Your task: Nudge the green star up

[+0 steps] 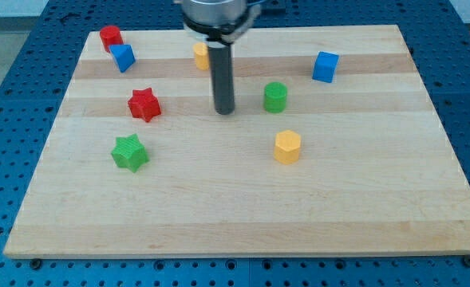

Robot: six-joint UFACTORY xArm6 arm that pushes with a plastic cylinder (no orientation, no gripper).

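Wooden board [242, 191]; green star [129, 152] lower left, well apart from my tip [224, 111]; no pincer fitted.

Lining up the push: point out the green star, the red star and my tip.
green star [129, 152], camera view, centre of its top face
red star [144, 104], camera view, centre of its top face
my tip [224, 111], camera view, the rod's very lower end

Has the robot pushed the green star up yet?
Not yet, it seems. The green star sits low on the view's left, just below the red star, with nothing touching it. My tip rests mid-board beside the green cylinder, well right of the star. Left to do: get underneath the star, then push it upward.
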